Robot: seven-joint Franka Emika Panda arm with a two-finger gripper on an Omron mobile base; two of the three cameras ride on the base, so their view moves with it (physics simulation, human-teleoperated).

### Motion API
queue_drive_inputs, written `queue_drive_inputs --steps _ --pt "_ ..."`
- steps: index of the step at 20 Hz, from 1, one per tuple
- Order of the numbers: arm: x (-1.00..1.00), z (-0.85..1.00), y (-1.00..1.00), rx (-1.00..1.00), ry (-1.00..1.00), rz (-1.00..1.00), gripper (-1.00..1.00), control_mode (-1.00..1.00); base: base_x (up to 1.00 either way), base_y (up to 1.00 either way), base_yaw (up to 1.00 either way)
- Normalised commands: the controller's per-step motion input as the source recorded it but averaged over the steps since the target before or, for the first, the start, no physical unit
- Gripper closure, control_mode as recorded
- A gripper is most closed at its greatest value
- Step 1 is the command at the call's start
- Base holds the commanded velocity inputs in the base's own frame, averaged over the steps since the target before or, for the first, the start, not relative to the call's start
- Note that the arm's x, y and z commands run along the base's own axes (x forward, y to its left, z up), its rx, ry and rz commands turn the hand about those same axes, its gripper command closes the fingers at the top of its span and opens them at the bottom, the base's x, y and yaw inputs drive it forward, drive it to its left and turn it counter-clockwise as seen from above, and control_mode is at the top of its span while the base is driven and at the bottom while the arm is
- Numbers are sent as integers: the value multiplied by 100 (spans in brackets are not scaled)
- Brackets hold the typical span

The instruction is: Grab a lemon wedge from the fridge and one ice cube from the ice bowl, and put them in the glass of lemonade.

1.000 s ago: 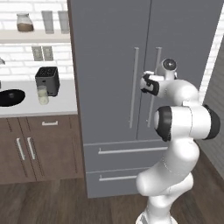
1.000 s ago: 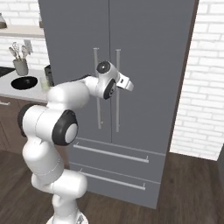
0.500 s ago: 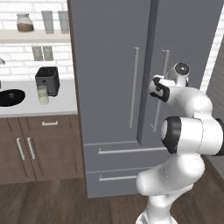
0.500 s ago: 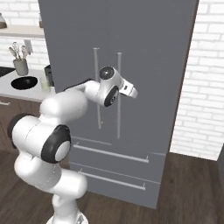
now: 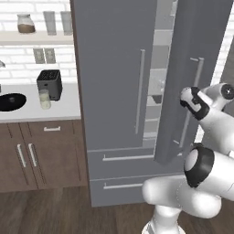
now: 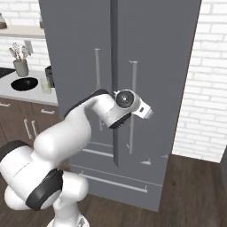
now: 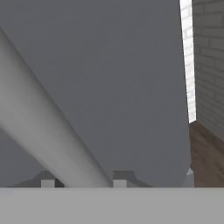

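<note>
My hand (image 5: 188, 98) is at the long bar handle (image 5: 193, 101) of the right fridge door (image 5: 196, 45), partway down the bar. In the hand view the handle (image 7: 52, 144) runs as a pale grey bar slanting between my two fingers, one tip (image 7: 47, 182) on each side of it, so I am closed around the handle and gripping it. The door stands swung out towards me, at an angle to the fridge (image 5: 109, 68) front, and through the gap beside the closed left door I can see pale shelves (image 5: 157, 84) inside. There is something small and clear on one shelf, but it is too blurred to name, and I cannot make out the lemon wedge.

From the right base view the open door's edge (image 6: 114, 80) faces the camera as a dark vertical strip, and my wrist (image 6: 128, 101) sits just in front of it.

Off to my left, right beside the fridge, the counter (image 5: 68, 107) carries the black ice bowl (image 5: 10, 101), the small glass of lemonade (image 5: 44, 98) and a black toaster (image 5: 49, 84). The glass stands just in front of the toaster, between it and the counter's front edge, and the bowl lies to the left of both. Above them a shelf (image 5: 32, 38) holds a jar (image 5: 25, 23) and two taller grey glasses (image 5: 49, 22).
</note>
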Motion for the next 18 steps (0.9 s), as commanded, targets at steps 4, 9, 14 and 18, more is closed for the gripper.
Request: queue_drive_inputs --steps 4,9,14,18 --pt "-100 0 -100 13 -19 -4 100 -100 0 0 0" --pt "-97 1 -97 8 -15 -4 100 -100 0 0 0" --pt "-35 11 -41 0 2 -2 -100 -100 0 0 0" --pt "-73 77 -32 0 -2 0 -100 -100 0 0 0"
